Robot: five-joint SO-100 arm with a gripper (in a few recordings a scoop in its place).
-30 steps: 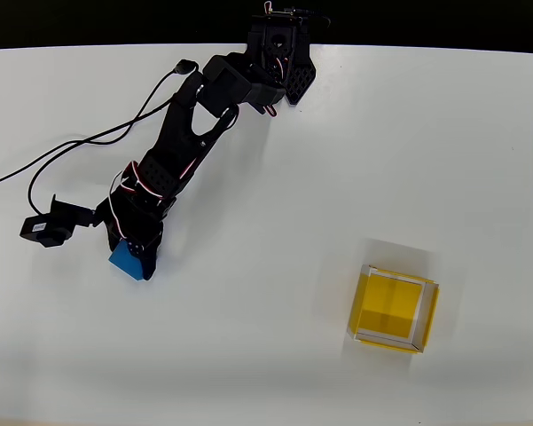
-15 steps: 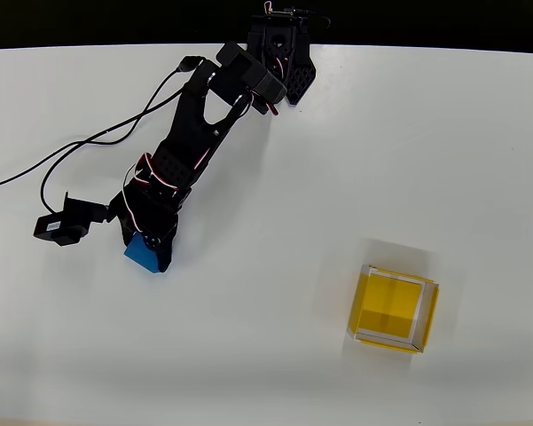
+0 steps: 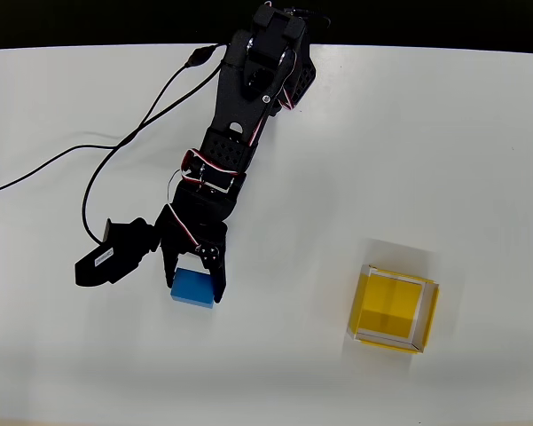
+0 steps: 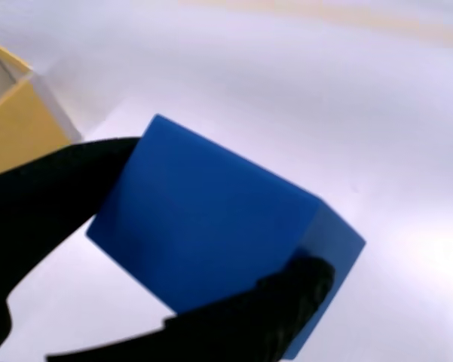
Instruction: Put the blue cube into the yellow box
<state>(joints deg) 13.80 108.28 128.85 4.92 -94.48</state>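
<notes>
While your gripper (image 3: 193, 277) is clamped on the blue cube (image 3: 192, 287) left of centre above the white table (image 3: 355, 151), the yellow box (image 3: 394, 310) sits well apart, lower right.

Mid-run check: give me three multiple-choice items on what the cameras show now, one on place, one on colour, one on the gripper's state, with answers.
1. In the overhead view, where is the yellow box relative to the blue cube?
A. To its right
B. To its left
C. Directly above it

2. What colour is the inside of the box?
A. Red
B. Yellow
C. Green

3. What is the gripper doing?
A. Open above the box
B. Shut on nothing
C. Shut on the cube

Answers:
1. A, the box sits on the white table, far right of the cube.
2. B, its floor shows yellow inside a pale rim.
3. C, the wrist view has both black fingers pressed on opposite sides of the cube.
</notes>
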